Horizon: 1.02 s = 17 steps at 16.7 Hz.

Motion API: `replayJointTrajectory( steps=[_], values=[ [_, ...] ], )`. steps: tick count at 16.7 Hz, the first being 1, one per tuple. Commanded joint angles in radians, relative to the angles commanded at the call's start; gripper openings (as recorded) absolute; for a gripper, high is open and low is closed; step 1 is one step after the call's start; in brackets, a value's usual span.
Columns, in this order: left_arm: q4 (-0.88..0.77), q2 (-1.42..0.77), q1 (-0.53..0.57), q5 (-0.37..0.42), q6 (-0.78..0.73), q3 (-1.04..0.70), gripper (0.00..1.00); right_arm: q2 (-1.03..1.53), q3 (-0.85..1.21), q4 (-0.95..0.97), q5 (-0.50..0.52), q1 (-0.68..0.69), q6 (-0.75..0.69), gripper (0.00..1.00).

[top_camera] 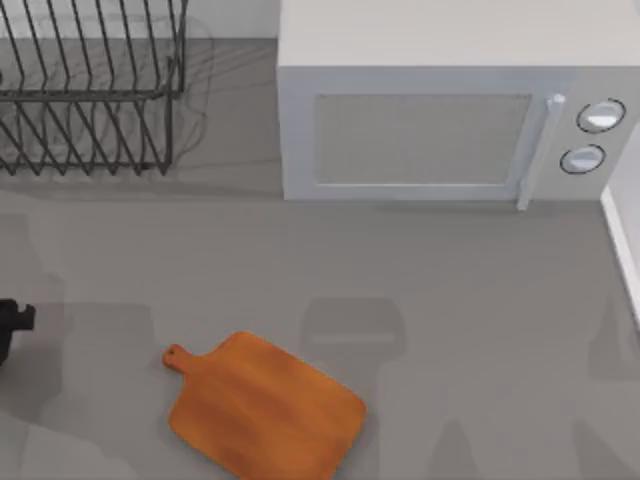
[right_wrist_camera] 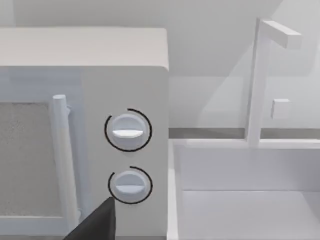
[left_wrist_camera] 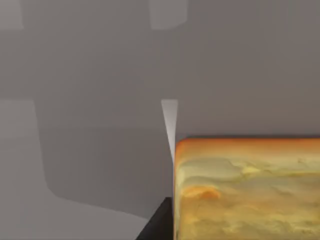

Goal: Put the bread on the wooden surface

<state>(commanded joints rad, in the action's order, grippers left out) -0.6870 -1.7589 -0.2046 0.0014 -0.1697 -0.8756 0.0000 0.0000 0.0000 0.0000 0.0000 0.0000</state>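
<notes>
Looking from left to right, we see our left gripper [top_camera: 12, 325] at the desk's [top_camera: 480, 300] left edge, mostly cut off. The left wrist view shows the bread [left_wrist_camera: 247, 190] up close; we cannot tell if the gripper holds it. A wire rack [top_camera: 90, 90] stands at the back. The wooden surface [top_camera: 265, 408] lies bare near the front. The microwave [top_camera: 440, 110] door is closed. Our right wrist view faces its knobs [right_wrist_camera: 128, 131] and a white sink [right_wrist_camera: 245, 200].

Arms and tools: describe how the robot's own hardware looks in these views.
Little is visible. The left arm's tool is a matte black blocky part at the top view's left edge. A black angular piece sits beside the golden-brown bread. The right wrist view shows a dark grey pointed finger.
</notes>
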Motion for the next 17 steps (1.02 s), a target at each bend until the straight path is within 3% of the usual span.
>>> replayJointTrajectory(
  steps=[2, 3, 12, 17],
  values=[
    [0.000, 0.000, 0.000, 0.000, 0.000, 0.000, 0.02, 0.000, 0.000, 0.000, 0.000, 0.000, 0.000, 1.00],
    [0.000, 0.000, 0.000, 0.000, 0.000, 0.000, 0.00, 0.000, 0.000, 0.000, 0.000, 0.000, 0.000, 1.00],
    [-0.011, 0.015, 0.001, 0.001, 0.000, -0.009, 0.00, 0.000, 0.000, 0.000, 0.000, 0.000, 0.000, 1.00],
    [-0.181, 0.070, 0.001, 0.001, 0.002, -0.117, 0.00, 0.000, 0.000, 0.000, 0.000, 0.000, 0.000, 1.00]
  ],
)
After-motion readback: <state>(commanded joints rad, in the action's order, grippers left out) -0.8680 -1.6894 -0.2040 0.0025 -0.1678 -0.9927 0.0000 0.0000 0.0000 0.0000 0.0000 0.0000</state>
